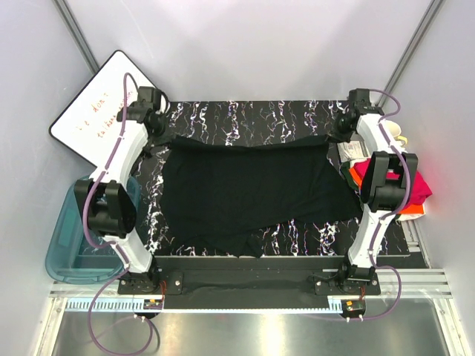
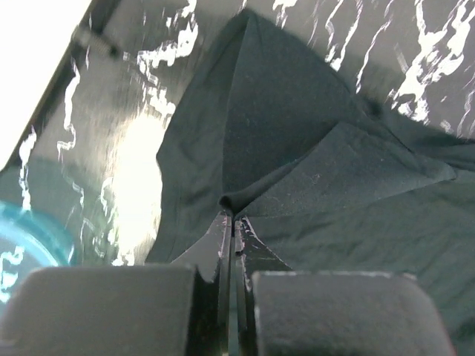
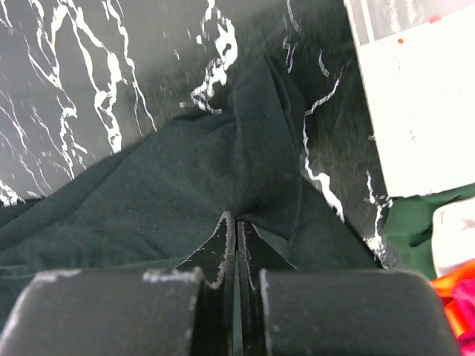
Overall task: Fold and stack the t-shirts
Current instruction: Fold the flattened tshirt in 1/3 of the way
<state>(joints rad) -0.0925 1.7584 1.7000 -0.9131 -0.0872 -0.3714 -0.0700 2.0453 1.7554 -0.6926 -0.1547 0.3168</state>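
left wrist: black t-shirt (image 2: 297, 119) in gripper (image 2: 232, 220)

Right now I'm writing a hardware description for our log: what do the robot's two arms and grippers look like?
The left arm and right arm have white links, bulky black joint housings and a thin lavender cable running along each. The left gripper and right gripper have flat black fingers with scuffed whitish edges.
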